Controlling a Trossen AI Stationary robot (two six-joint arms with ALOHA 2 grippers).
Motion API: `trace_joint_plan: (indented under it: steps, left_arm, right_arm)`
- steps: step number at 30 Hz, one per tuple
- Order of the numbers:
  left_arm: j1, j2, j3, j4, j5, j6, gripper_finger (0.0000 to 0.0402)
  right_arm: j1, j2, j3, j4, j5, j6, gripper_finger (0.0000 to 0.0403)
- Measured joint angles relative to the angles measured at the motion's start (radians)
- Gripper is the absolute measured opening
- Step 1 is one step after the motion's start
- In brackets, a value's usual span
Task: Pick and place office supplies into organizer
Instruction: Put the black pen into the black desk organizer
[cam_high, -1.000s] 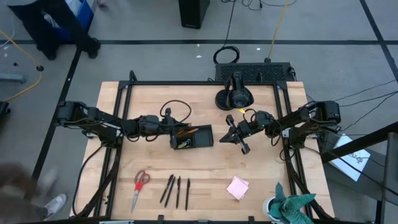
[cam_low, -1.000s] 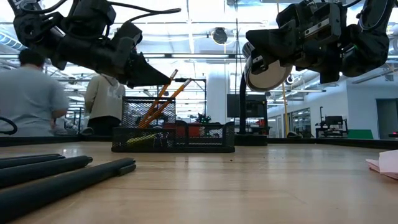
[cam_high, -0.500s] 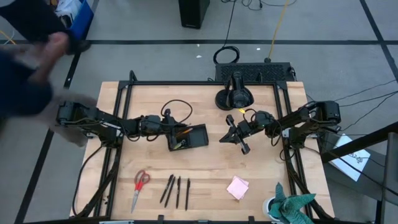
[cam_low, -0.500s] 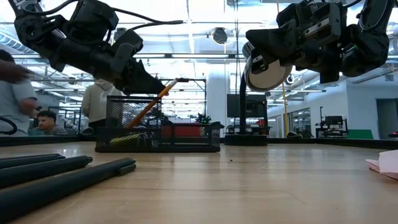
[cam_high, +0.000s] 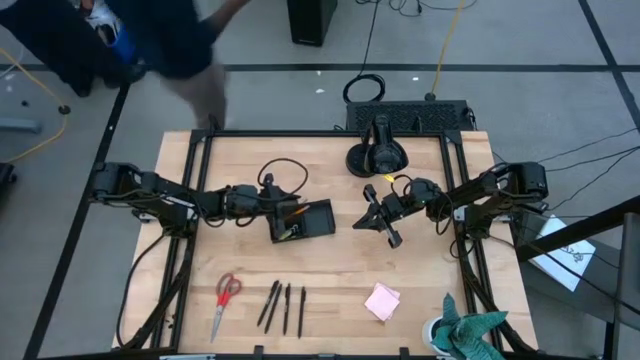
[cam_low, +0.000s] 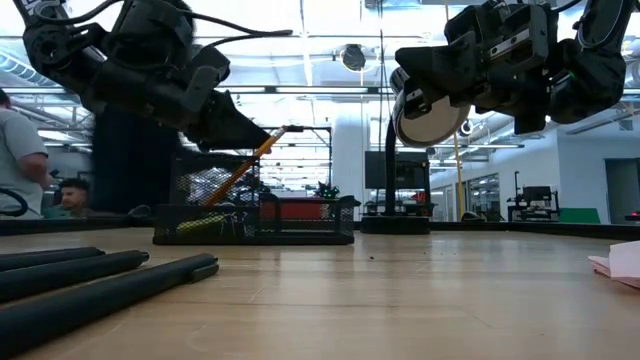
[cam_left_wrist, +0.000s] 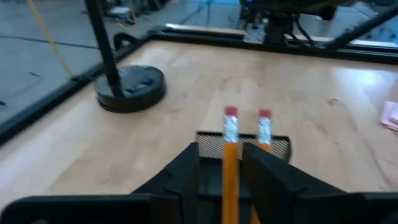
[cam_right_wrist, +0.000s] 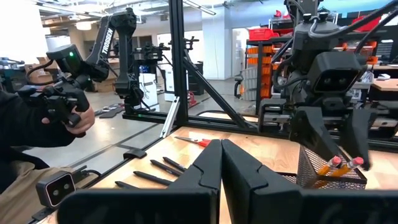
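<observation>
Left wrist view: pencil (cam_left_wrist: 231, 168) between claw (cam_left_wrist: 221, 163) fingers

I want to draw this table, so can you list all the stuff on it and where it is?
organizer: one, black mesh, middle of table
pencils: two, orange, leaning in the organizer
scissors: one, red handles, front left
pens: four, black, front, right of scissors
sticky-note pad: one, pink, front right
potted plant: one, teal, front right corner
desk lamp: one, black, round base, back
left tool: fingers either side of one pencil
right tool: shut, empty, right of organizer
</observation>
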Motion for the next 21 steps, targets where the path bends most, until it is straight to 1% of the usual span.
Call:
trace_joint_plan:
  steps: [3,7,9,10,12,14,15,17,19,21]
  left_arm:
    - [-0.004,0.000,0.014,0.001,-0.045,0.010,0.0151]
    - [-0.016,0.000,0.042,-0.008,-0.079,0.066,0.0165]
    - [-0.026,0.000,0.071,-0.043,-0.103,0.083,0.0167]
    - [-0.034,-0.005,0.096,-0.090,-0.122,0.083,0.0168]
    - [-0.053,-0.022,0.172,-0.260,-0.175,0.072,0.0168]
    - [-0.085,-0.026,0.288,-0.530,-0.247,0.047,0.0168]
    - [-0.106,-0.026,0.352,-0.696,-0.288,0.024,0.0168]
    - [-0.155,-0.012,0.481,-0.970,-0.352,-0.048,0.0168]
    - [-0.211,0.002,0.598,-1.134,-0.383,-0.140,0.0168]
    - [-0.279,0.002,0.685,-1.253,-0.394,-0.226,0.0168]
  right_arm:
    - [0.000,0.000,0.000,0.000,-0.001,0.000,0.0004]
    - [0.000,0.000,0.000,0.000,-0.002,0.000,0.0004]
    - [0.000,0.000,0.000,0.000,-0.003,0.001,0.0004]
    - [0.000,0.000,0.000,0.000,-0.003,0.000,0.0004]
    - [0.000,0.000,0.000,0.000,-0.003,0.001,0.0004]
    - [0.000,0.000,0.000,0.000,-0.003,0.001,0.0004]
    - [0.000,0.000,0.000,0.000,-0.003,0.001,0.0004]
    - [0.000,0.000,0.000,-0.006,-0.007,0.001,0.0004]
    - [0.000,0.000,0.000,-0.011,-0.007,0.003,0.0004]
    - [0.000,0.000,0.000,-0.013,-0.007,0.010,0.0004]
